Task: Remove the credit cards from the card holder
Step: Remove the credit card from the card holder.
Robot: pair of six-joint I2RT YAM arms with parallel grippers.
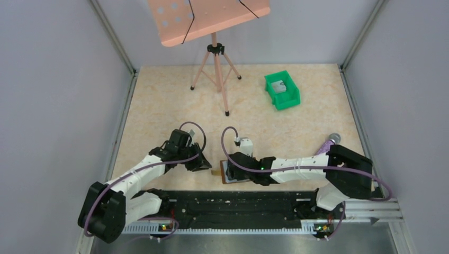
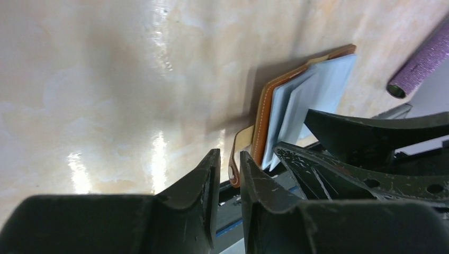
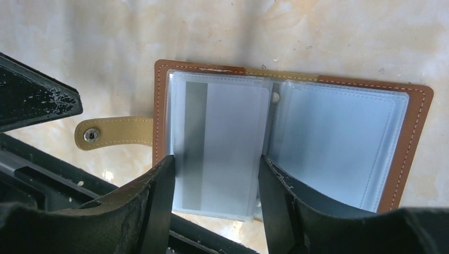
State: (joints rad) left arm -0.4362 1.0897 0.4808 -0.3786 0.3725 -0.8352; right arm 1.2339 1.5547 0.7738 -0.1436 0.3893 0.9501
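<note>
Inside open card holder (image 3: 407, 132), grey card (image 3: 222, 148), green bin (image 1: 282, 90) perhaps holding another

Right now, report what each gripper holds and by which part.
The right gripper straddles a credit card by its long edges in the card holder; contact cannot be confirmed. The left gripper, nearly shut, holds nothing.

Right gripper (image 1: 231, 170) hides most of the card holder (image 1: 226, 180) from above.
</note>
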